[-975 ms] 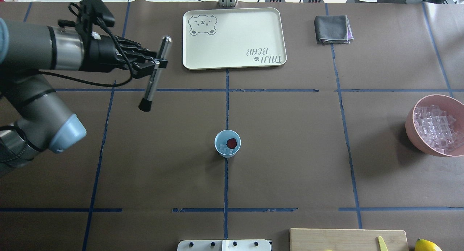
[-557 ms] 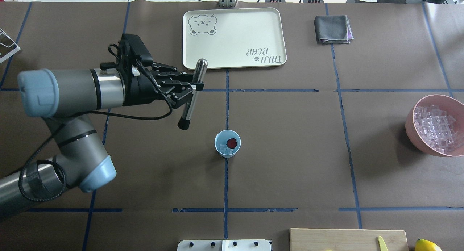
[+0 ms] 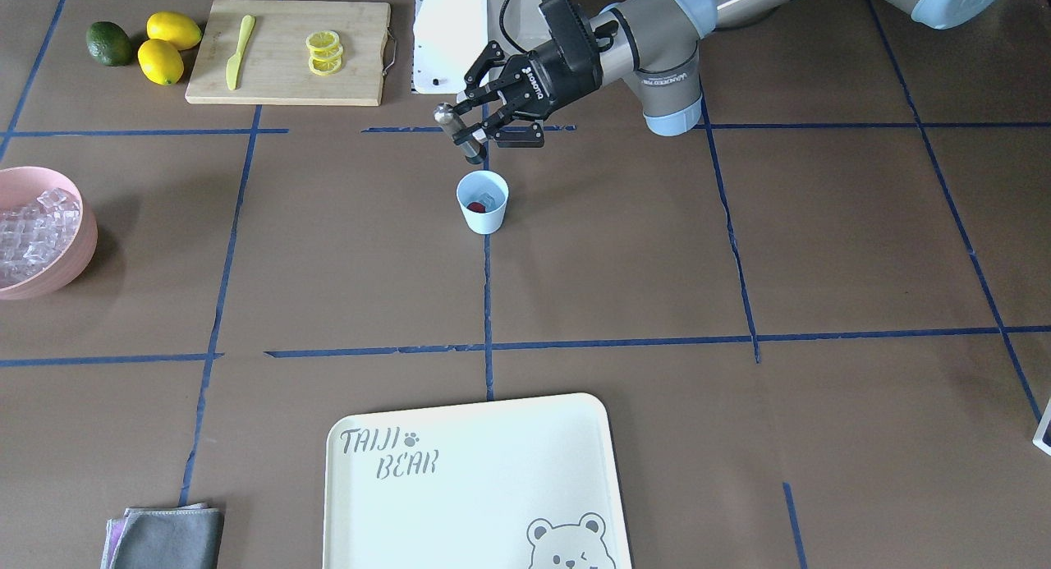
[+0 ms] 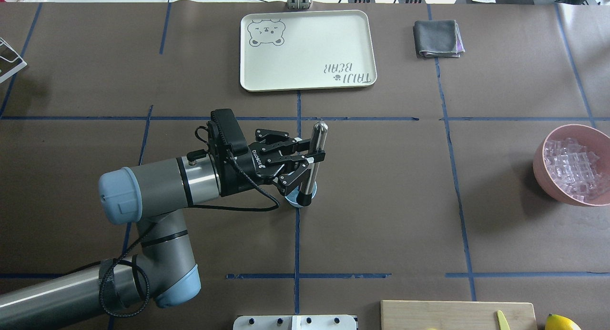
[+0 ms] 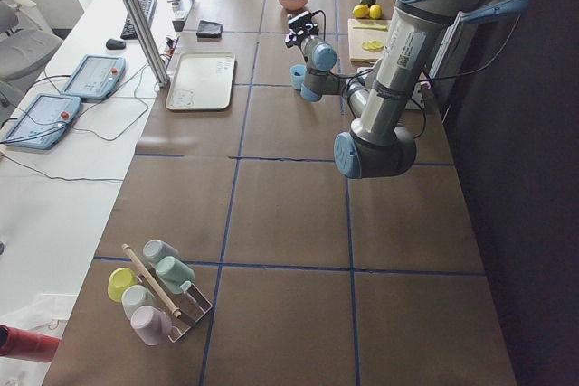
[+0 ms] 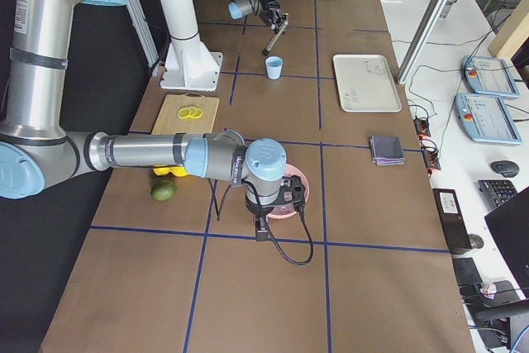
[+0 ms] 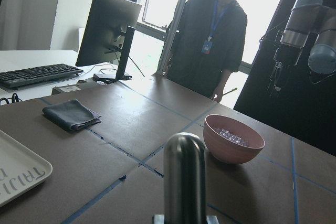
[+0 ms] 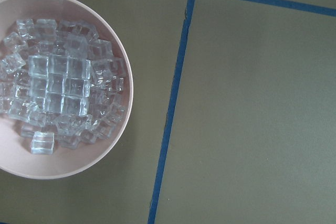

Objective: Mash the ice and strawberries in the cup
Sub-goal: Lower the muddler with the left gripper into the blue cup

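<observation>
Left gripper [image 4: 310,159] over the cup [image 3: 483,220], muddler tip not in yet.
Left jaws are clamped on the tilted steel muddler [image 4: 316,146]. Its black tip sits just above the cup's mouth, toward the robot-side rim. The strawberry [image 3: 475,207] and ice [image 3: 491,198] lie inside, clear of the tip. Right gripper [image 6: 263,227] hangs over the pink bowl [image 4: 538,173] of cubes [image 8: 58,82], well apart from the cup; its jaws are wide open.
</observation>
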Controlling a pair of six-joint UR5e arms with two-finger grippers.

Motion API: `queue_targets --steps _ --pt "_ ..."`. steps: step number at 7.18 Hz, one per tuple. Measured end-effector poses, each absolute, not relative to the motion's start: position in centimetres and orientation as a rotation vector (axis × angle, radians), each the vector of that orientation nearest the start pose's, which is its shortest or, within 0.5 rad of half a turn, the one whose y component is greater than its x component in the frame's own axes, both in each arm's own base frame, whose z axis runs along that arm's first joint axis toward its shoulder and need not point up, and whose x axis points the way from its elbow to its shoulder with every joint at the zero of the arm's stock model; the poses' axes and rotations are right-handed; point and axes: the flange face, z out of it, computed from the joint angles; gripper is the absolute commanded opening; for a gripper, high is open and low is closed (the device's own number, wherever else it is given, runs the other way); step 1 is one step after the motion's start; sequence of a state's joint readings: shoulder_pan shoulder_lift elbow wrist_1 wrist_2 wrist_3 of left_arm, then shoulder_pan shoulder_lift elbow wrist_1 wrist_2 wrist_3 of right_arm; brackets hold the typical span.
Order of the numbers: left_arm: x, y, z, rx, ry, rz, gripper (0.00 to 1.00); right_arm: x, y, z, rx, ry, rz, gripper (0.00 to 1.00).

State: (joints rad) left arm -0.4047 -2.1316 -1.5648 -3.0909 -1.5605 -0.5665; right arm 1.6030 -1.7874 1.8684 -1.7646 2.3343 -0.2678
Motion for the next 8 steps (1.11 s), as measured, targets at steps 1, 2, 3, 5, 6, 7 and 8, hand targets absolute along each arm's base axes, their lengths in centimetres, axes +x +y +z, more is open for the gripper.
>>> queue_targets --steps 1,2,3,5,6,7,8 --pt "50.0 -36.0 17.7 1.402 1.574 0.369 0.00 7.7 -38.8 62.8 0.008 -0.771 -0.181 1.00" --pt "49.9 -36.2 17.5 1.451 1.538 0.393 0.00 7.7 -38.8 62.8 0.009 -0.770 -0.182 0.99" --pt "49.6 -36.6 17.5 1.503 1.494 0.420 0.00 7.7 -38.8 62.8 0.009 -0.770 -0.183 0.99" --pt "49.2 -37.3 18.3 1.580 1.426 0.461 0.00 7.7 -38.8 62.8 0.009 -0.770 -0.183 0.99" --pt "49.5 -37.5 19.4 1.604 1.419 0.468 0.00 7.7 -38.8 62.8 0.010 -0.770 -0.183 0.99" --pt "50.0 -37.5 20.5 1.615 1.422 0.470 0.00 7.7 -38.8 62.8 0.010 -0.770 -0.183 0.99" --pt "50.7 -37.4 21.6 1.617 1.427 0.471 0.00 7.7 -38.8 62.8 0.010 -0.770 -0.183 0.99"
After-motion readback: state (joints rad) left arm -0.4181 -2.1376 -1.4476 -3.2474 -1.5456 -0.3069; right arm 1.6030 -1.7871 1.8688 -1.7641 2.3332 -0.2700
